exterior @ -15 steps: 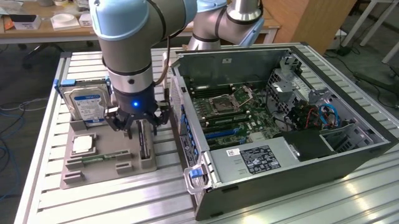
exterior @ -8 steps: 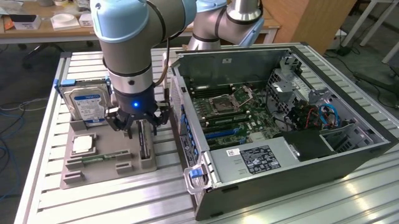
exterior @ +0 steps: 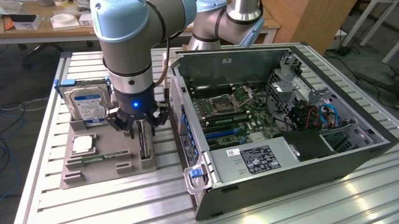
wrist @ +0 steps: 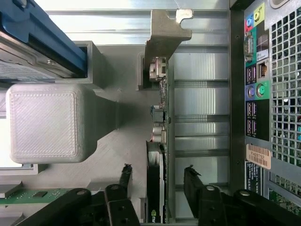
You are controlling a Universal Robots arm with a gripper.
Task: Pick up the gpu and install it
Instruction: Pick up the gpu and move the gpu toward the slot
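Jaws: apart, straddling the thin dark green gpu with silvery end bracket (wrist: 162,117), clamped on nothing.
Place: the gpu stands on edge in a slot of the grey plastic holder tray (wrist: 108,155).
Handling: probably light, stiff and fragile; the flat faces near its exposed long edge suit a grip, clear of the bracket.
Wrist view: shows the gaps between jaws and gpu.
Exterior view: shows the open black computer case (exterior: 293,177) just beside the holder tray, both on the slatted metal worktop (exterior: 93,200).

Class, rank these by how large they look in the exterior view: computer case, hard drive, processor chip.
1. computer case, largest by far
2. hard drive
3. processor chip, smallest
No close calls.
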